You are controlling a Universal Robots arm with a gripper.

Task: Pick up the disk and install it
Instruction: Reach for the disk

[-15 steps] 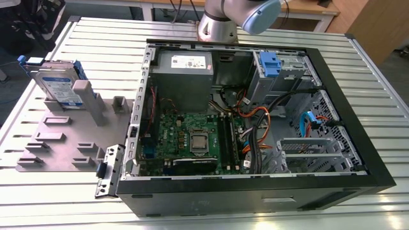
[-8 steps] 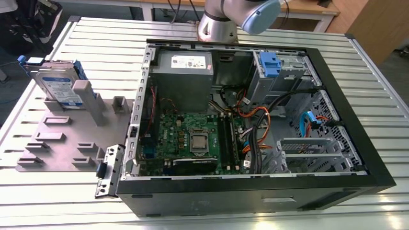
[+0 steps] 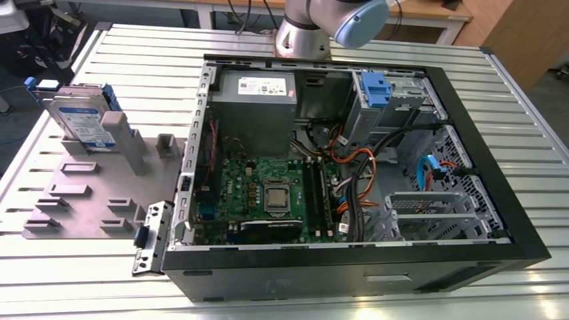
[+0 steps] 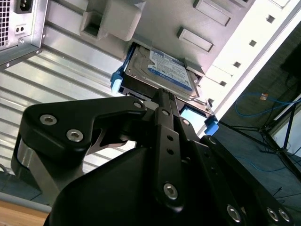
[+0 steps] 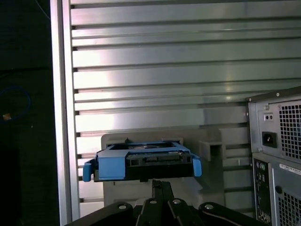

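Slatted metal table (image 3: pixel 89 287), bright under the light. Open computer case (image 3: pixel 356 270) lying on its side across the middle and the exterior view's right. Inside it: grey power box (image 3: pixel 256 100) at the far end, green circuit board (image 3: pixel 266 193) nearer, blue plastic carrier (image 3: pixel 375 90) in the far right bay, black, orange and blue cables (image 3: pixel 360 167) between board and bays. Beyond the case's far wall, silver and pale blue joints of the arm (image 3: pixel 324 27). At the exterior view's left, grey holder plate (image 3: pixel 80 200) flat on the table. Disk (image 3: pixel 82 120) standing on edge at the plate's far end, against a post, label showing, blue rails along its edges. Small metal bracket (image 3: pixel 151 237) lying between plate and case, near side.
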